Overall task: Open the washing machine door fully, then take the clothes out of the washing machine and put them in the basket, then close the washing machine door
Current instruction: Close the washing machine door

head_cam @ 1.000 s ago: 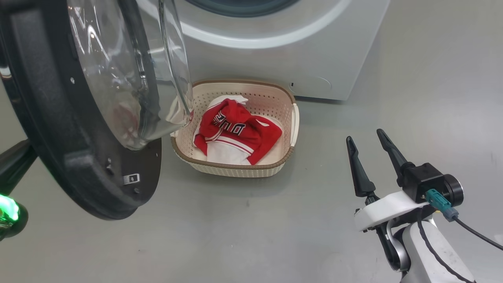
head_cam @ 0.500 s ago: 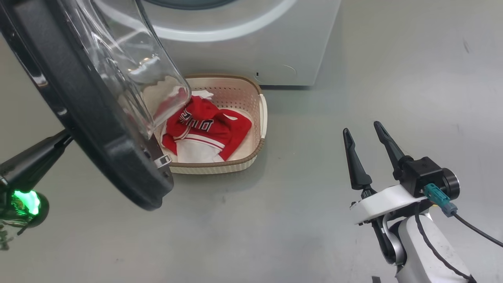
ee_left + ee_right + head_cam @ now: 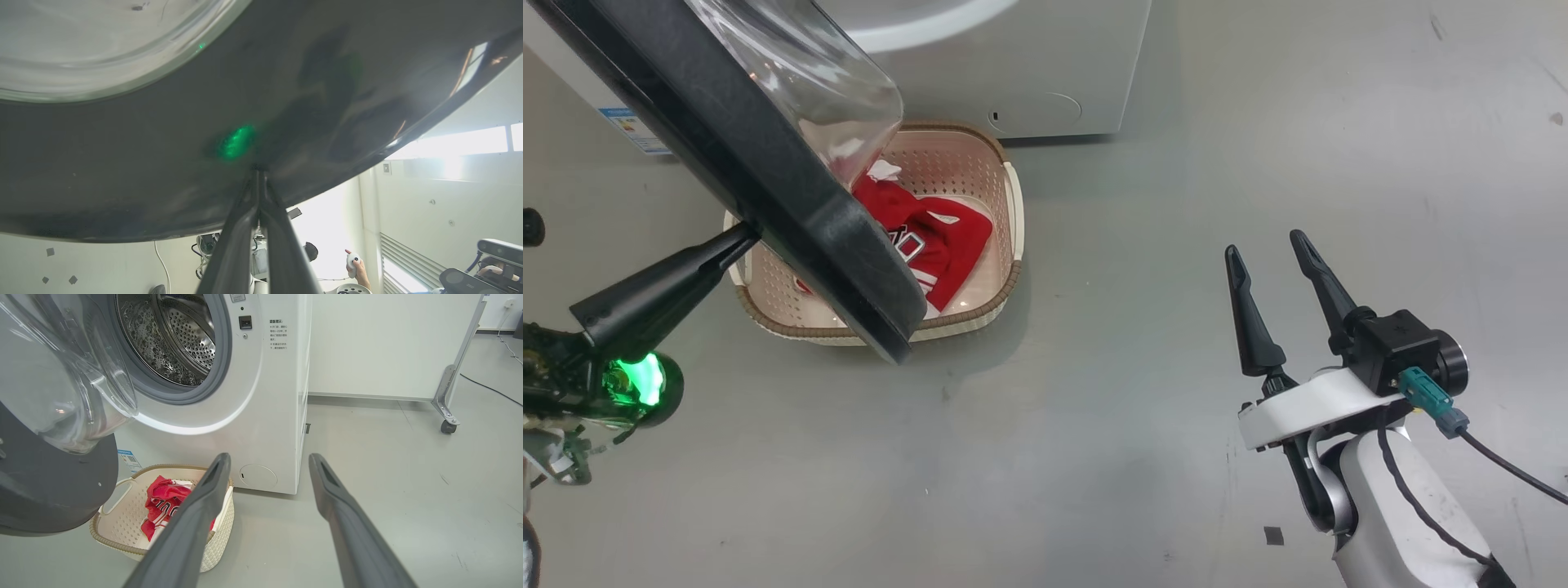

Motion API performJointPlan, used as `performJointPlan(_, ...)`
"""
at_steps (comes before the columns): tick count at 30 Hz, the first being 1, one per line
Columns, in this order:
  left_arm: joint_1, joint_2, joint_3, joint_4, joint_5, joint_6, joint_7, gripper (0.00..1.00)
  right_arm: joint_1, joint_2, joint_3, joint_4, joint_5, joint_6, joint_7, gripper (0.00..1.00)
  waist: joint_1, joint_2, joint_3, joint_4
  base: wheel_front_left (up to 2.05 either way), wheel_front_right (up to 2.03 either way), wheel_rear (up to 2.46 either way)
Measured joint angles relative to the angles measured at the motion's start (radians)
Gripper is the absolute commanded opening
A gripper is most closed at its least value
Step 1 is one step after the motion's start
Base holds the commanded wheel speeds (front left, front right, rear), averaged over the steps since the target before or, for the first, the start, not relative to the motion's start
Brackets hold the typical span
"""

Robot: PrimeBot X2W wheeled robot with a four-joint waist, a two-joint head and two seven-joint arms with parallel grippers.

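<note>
A: Well, the left pincer (image 3: 739,238) is pinched shut on nothing, its tip pressed against the outer face of the door (image 3: 792,188); what worries you?

B: Mostly a slip; that face is glossy and curved, and one narrow tip could skate toward the edge if the push runs off-square; the door would then hang open and the arm would lunge past it.

A: And the right pincer (image 3: 1263,242)?

B: Spread wide and empty, well apart from everything, above the floor (image 3: 1094,457); no danger there unless it drifts into the door's sweep.

A: Does the basket (image 3: 1011,204) matter?

B: Possibly; it sits on the floor just before the washer (image 3: 1045,65), and in the head view the door hangs over its left part; I cannot tell what clearance lies between them, so a clip on the basket is my second worry; a weak push that never latches is the third.

A: How does the door look?

B: Wide black rim, clear glass bowl (image 3: 825,73) bulging toward the washer, standing open at an angle; the drum (image 3: 179,339) behind it looks bare in the right wrist view; the clothes (image 3: 947,241), red with white trim, lie low in the basket.
</note>
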Motion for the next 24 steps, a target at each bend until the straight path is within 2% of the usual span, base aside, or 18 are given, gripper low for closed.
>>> performJointPlan(17, -0.211, -0.009, -0.032, -0.001, 0.011, 0.105, -0.066, 0.0, -0.067, 0.01, 0.048, 0.007, 0.034, 0.002, -0.002, 1.0, 0.0, 0.0, 0.1, -0.118, 0.0, 0.0, 0.0)
performJointPlan(24, -0.291, -0.024, -0.034, 0.046, 0.013, 0.13, -0.107, 0.0, -0.086, 0.012, 0.064, 0.016, 0.04, 0.003, -0.002, 1.0, 0.0, 0.0, 0.128, -0.163, 0.0, 0.0, 0.0)
